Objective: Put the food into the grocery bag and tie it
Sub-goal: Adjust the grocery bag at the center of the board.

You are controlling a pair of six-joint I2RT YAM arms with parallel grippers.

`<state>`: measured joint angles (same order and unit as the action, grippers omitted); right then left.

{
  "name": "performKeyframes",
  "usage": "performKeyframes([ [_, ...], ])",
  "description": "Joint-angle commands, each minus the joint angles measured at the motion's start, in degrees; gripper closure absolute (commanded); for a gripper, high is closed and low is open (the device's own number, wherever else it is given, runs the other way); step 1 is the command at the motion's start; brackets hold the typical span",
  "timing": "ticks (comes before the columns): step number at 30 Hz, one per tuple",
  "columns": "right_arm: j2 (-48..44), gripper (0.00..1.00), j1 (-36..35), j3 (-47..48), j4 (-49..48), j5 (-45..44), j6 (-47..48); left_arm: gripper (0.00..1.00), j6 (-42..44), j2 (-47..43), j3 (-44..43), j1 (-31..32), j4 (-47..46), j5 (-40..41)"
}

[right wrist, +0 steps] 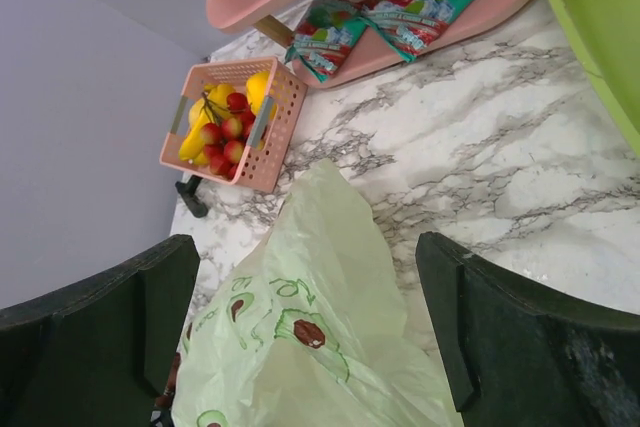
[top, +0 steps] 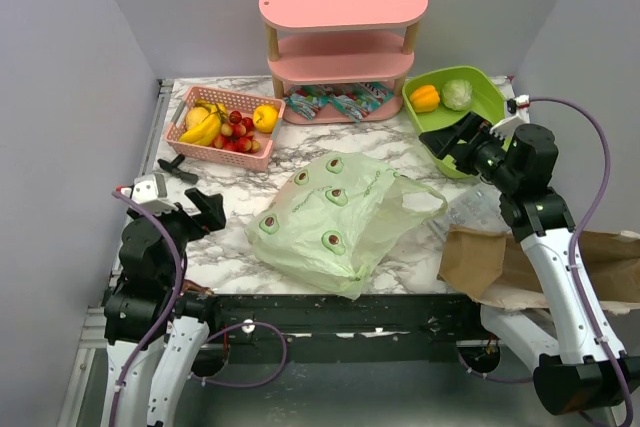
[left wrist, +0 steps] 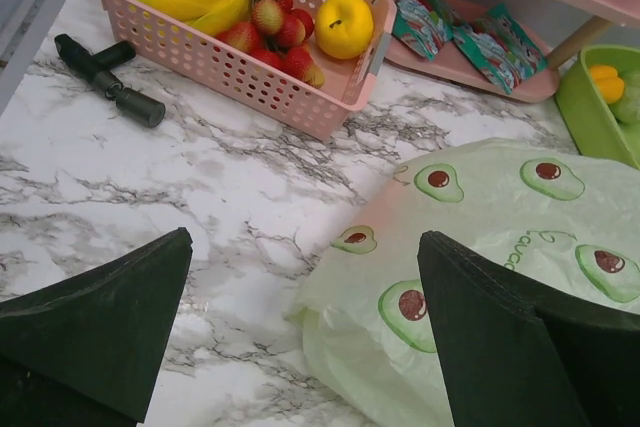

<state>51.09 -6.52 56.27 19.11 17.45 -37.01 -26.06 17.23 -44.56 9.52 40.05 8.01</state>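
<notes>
The pale-green avocado-print grocery bag [top: 335, 212] lies crumpled in the middle of the marble table; it also shows in the left wrist view [left wrist: 480, 237] and the right wrist view [right wrist: 310, 347]. Bananas [top: 203, 127] and small red fruits [top: 238, 132] sit in a pink basket [top: 222, 150]. The orange bell pepper [top: 425, 97] and pale green leafy head [top: 457, 94] sit in a green tub [top: 480, 82]. Snack packets [top: 340, 102] lie on the pink shelf's bottom tier. My left gripper [top: 205, 209] is open and empty left of the bag. My right gripper [top: 465, 142] is open and empty over the tub's near edge.
A pink three-tier shelf [top: 343, 2] stands at the back. A yellow round fruit [top: 265, 117] is in the basket. A black tool [top: 177, 169] lies near the basket. A brown paper bag [top: 520, 262] and clear plastic lie at the front right.
</notes>
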Motion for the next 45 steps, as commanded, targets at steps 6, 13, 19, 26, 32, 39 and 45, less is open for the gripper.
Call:
performKeyframes([
  [6, 2.1, 0.0, 0.1, 1.3, 6.1, -4.9, 2.9, 0.01, -0.6, 2.6, 0.2, 0.2, 0.2, 0.3],
  [13, 0.3, 0.0, 0.1, 0.0, 6.6, 1.4, 7.1, 0.01, 0.3, 4.2, 0.1, 0.2, -0.9, -2.8],
  [19, 2.1, 0.0, 0.1, 2.8, 11.0, 6.9, 10.9, 0.01, 1.1, 5.6, 0.0, 0.2, -1.7, -6.1],
  [26, 4.1, 0.0, 0.0, 4.4, 14.3, 14.2, 13.0, 0.01, 2.7, 6.6, -0.8, 1.9, -1.9, -8.5],
  [32, 4.4, 0.0, -0.6, 6.8, 17.0, 13.7, 15.7, 0.02, 0.9, 9.0, -1.6, 12.0, 0.6, -3.9],
  [39, 7.1, 0.0, -2.4, 8.9, 19.2, 11.9, 16.3, 0.12, -3.4, 12.7, -5.5, 24.1, 7.6, 0.3],
  [45, 9.9, 0.0, -4.4, 8.9, 22.4, 7.5, 17.6, 0.16, -7.1, 13.1, -6.3, 28.1, 11.8, -6.9],
])
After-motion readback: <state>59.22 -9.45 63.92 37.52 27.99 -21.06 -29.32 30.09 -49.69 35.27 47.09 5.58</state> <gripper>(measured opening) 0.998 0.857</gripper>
